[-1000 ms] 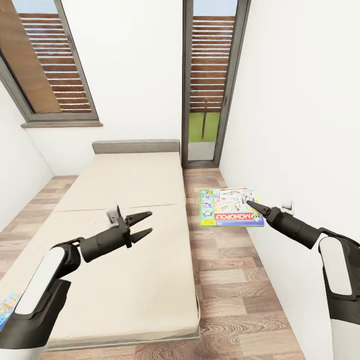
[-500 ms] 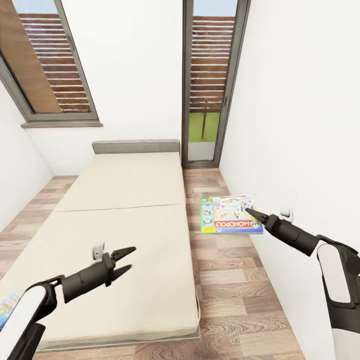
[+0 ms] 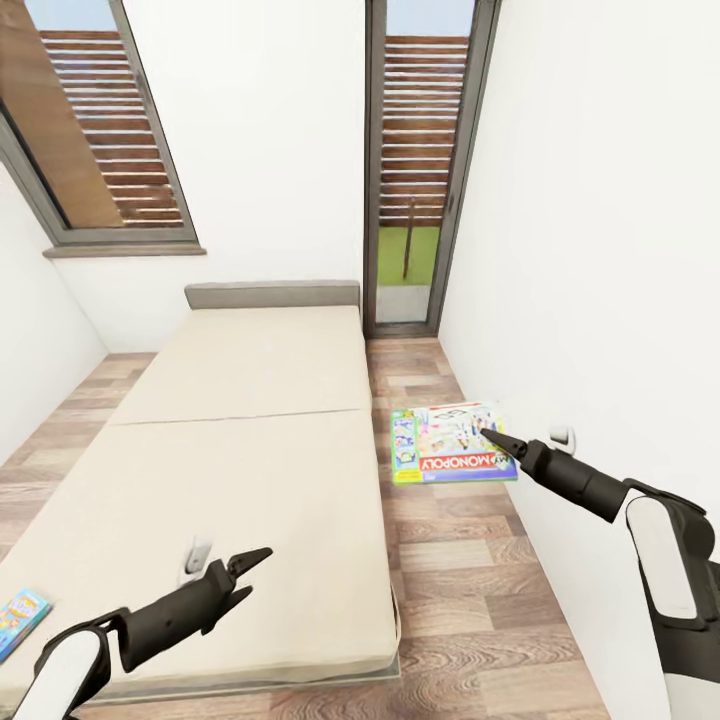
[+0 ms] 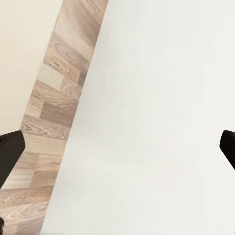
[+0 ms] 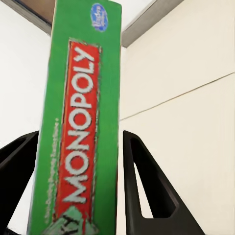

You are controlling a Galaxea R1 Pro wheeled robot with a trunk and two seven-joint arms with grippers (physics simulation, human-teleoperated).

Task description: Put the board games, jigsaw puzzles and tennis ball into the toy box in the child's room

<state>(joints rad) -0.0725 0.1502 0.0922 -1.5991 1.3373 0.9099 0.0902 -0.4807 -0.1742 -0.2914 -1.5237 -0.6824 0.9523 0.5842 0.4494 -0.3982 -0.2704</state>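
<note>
Nearest, the left gripper [image 3: 250,573] hovered over the beige mattress bed [image 3: 250,400], jaws apart. Beyond, the right gripper [image 3: 488,437] held the green Monopoly board game box [image 3: 452,442] above the wooden floor [image 3: 470,560], jaws clamped on its edge.

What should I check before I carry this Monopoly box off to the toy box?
1. Right gripper shut on the Monopoly box: ok, fingers on both sides of its edge.
2. Box off the floor: ok, held in the air beside the bed.
3. Left gripper free: ok, open, over the bed.
4. Second game on the bed: not ok, left there.
5. Toy box location: cannot tell.
</note>
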